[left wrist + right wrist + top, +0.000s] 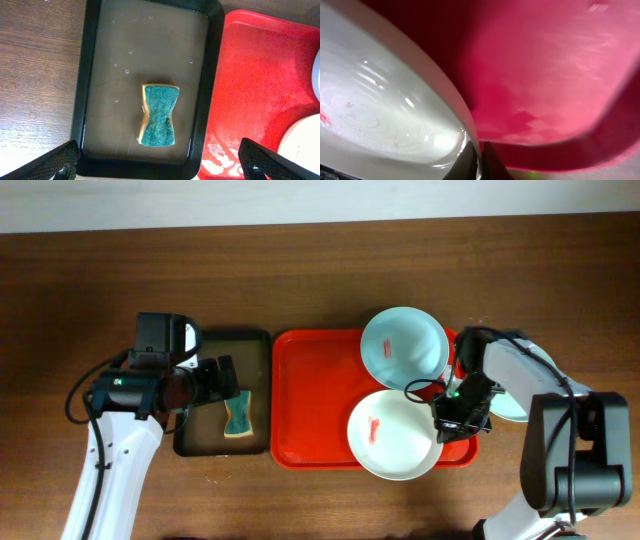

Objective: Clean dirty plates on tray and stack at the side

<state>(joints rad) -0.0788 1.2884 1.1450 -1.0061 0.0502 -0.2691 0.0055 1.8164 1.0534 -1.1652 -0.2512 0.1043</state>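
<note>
We tag right gripper (445,415) clamped on rim of round white red-smeared plate (385,435), moving it over bright red plastic tray (310,400); left gripper (160,162) splayed wide over green sponge (159,116).

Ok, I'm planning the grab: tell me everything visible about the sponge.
The sponge is hourglass-shaped, with a rough teal-green scrub face up and yellow foam showing at its edges. It lies flat on the wet-looking floor of the black-rimmed tray, right of centre, clear of the walls. Nothing else touches it; the open left gripper is clear of it.
</note>
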